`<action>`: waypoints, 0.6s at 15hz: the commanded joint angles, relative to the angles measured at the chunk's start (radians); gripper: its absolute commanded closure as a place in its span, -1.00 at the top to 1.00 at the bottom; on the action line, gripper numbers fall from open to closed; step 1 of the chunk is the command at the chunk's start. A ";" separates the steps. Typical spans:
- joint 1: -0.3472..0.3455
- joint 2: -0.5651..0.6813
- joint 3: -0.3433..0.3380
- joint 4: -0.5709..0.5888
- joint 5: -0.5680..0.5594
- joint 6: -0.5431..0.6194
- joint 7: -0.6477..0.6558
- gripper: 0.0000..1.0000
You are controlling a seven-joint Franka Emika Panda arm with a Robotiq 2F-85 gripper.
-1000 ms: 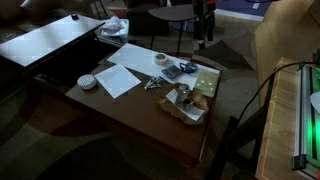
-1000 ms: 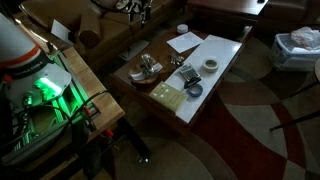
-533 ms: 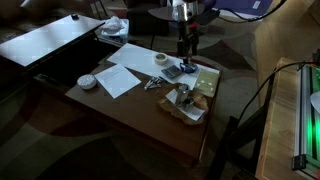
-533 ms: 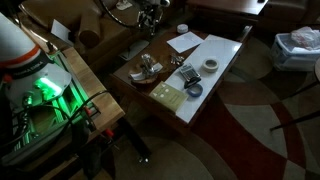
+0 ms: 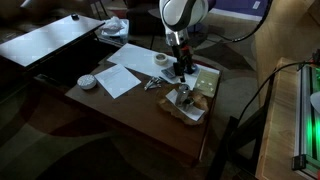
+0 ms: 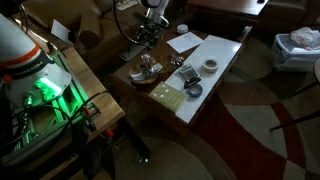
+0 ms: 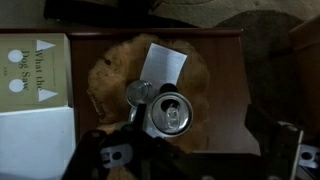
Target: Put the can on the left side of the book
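Claw (image 7: 197, 155) spread apart above can (image 7: 170, 115), near surface (image 5: 130, 105) edge. Risk: can sits on flat paper on a brown slab; off-centre descent may tip it.

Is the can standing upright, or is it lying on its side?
Upright: the wrist view looks down on the can and shows its full round top with the rim.

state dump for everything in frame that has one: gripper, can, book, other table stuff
gripper: open, empty, above the can
can: upright, ungripped, on the brown slab
book: closed, flat on the table
tape roll: lying flat
paper sheet: flat, unfolded
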State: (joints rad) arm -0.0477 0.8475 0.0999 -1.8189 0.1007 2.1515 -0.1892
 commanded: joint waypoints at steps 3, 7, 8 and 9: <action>0.020 0.070 -0.023 0.073 0.004 0.008 0.065 1.00; 0.025 0.152 -0.025 0.152 0.009 -0.015 0.114 1.00; 0.029 0.168 -0.029 0.168 0.009 -0.022 0.131 1.00; 0.033 0.186 -0.029 0.190 0.006 -0.049 0.144 1.00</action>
State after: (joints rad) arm -0.0380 0.9609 0.0869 -1.7138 0.1006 2.1547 -0.0932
